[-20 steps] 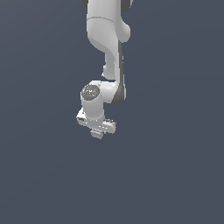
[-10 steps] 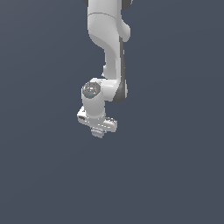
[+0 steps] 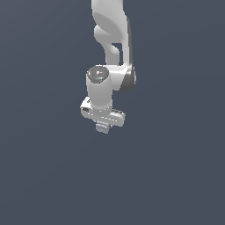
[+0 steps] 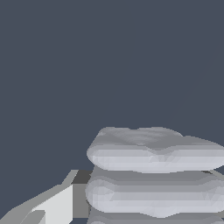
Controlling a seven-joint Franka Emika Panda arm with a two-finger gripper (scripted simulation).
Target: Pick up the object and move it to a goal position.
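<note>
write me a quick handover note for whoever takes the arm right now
Gripper: shut on the grey block, which fills much of the wrist view beside one fingertip.
Block: tucked under the hand in the exterior view, against a plain dark background; no surface contact is visible.
Done: the pick looks complete.
Left: carry the block to the goal. No goal marker shows in either view, so confirm the target before moving. Keep the grip closed.

A plain dark slate-grey backdrop (image 3: pixel 39 167) fills both views; seemingly no furniture, evenly lit.
</note>
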